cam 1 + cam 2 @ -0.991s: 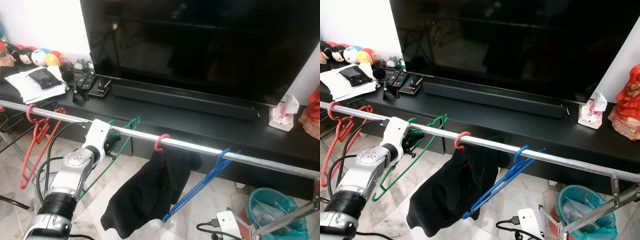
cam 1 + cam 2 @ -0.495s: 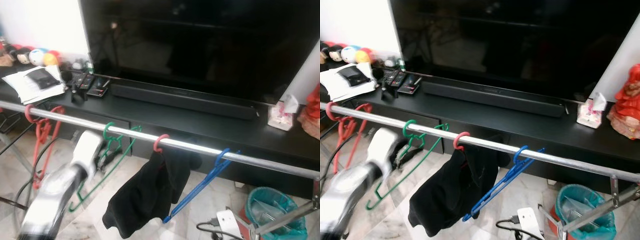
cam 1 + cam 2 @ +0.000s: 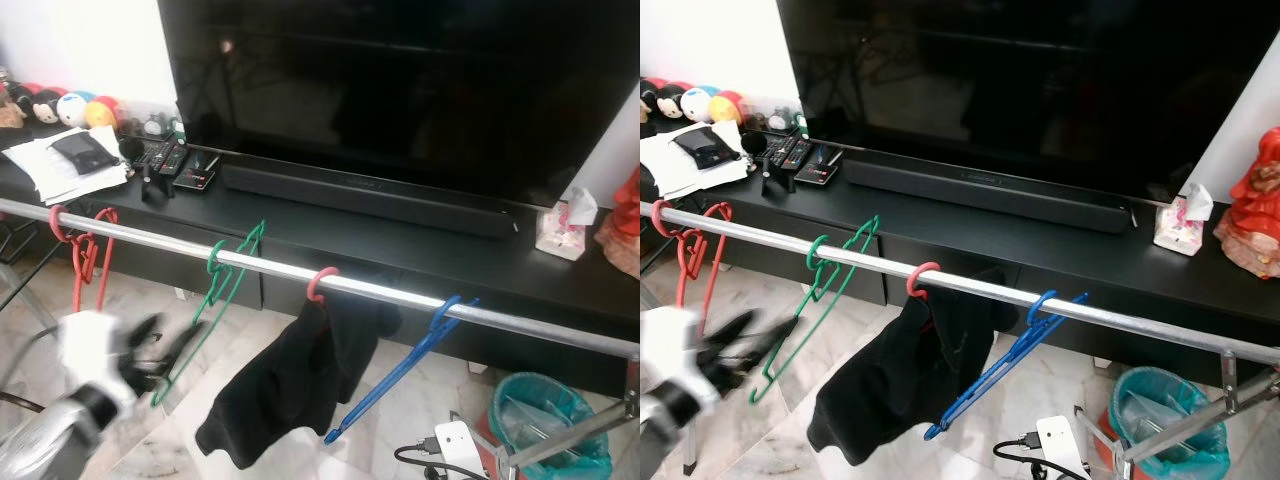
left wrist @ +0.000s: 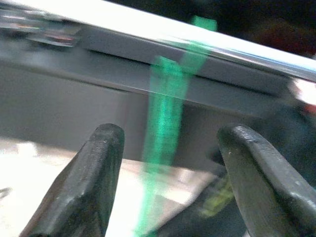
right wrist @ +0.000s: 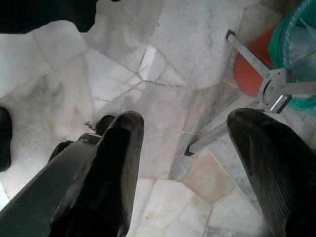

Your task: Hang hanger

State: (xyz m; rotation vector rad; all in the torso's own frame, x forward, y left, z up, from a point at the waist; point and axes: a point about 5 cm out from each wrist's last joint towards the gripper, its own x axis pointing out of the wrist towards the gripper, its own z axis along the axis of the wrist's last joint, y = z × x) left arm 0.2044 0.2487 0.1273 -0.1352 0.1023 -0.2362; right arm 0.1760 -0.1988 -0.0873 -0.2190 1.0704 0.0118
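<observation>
Left hand [image 4: 168,163], fingers spread and empty, faces thin green hanger [image 3: 215,300] hooked on rail [image 3: 380,293].

Bright room; left gripper [image 3: 150,345] motion-blurred, TV [image 3: 400,90] dark w/ glare.

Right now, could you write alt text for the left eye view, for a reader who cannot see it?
A green hanger hangs on a metal rail between a red hanger and black clothing; a blue hanger hangs further right. The blurred left gripper is below the rail, jaws open.
</observation>
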